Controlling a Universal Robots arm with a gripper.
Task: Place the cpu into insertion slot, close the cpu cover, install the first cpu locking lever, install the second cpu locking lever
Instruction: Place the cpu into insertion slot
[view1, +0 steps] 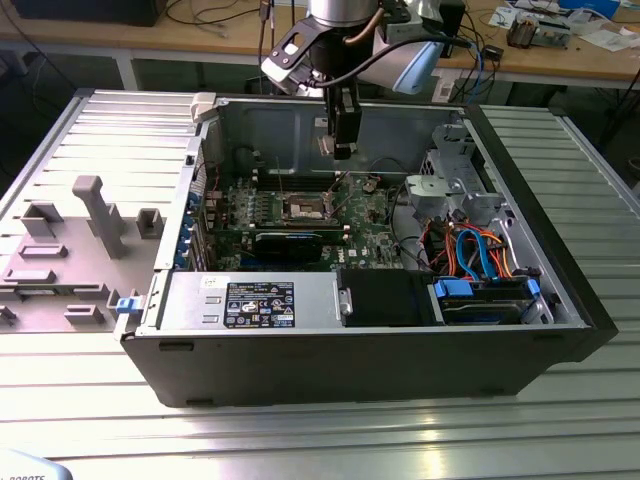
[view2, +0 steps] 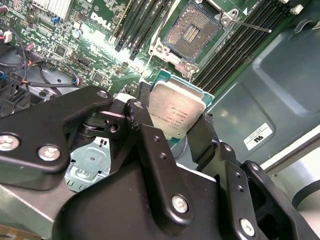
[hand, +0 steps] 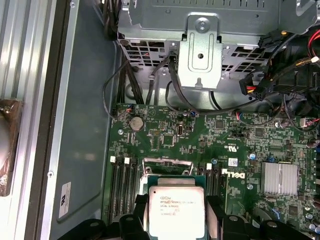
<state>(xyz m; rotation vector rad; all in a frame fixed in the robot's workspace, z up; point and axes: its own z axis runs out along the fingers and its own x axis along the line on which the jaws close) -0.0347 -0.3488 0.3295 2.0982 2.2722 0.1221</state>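
Gripper (view1: 342, 150) clamped on cpu (view2: 176, 111) opposite edges; cpu aloft, apart from uncovered insertion slot (view2: 192, 32).

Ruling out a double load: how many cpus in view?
1. The cpu sits clamped between the fingers, above the board and apart from the empty slot. Parts of the case are hidden, so another could lie unseen.

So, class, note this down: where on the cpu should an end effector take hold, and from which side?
By two opposite thin edges, coming from above its flat top: the cpu is a thin square plate, and the end effector grips it that way here.
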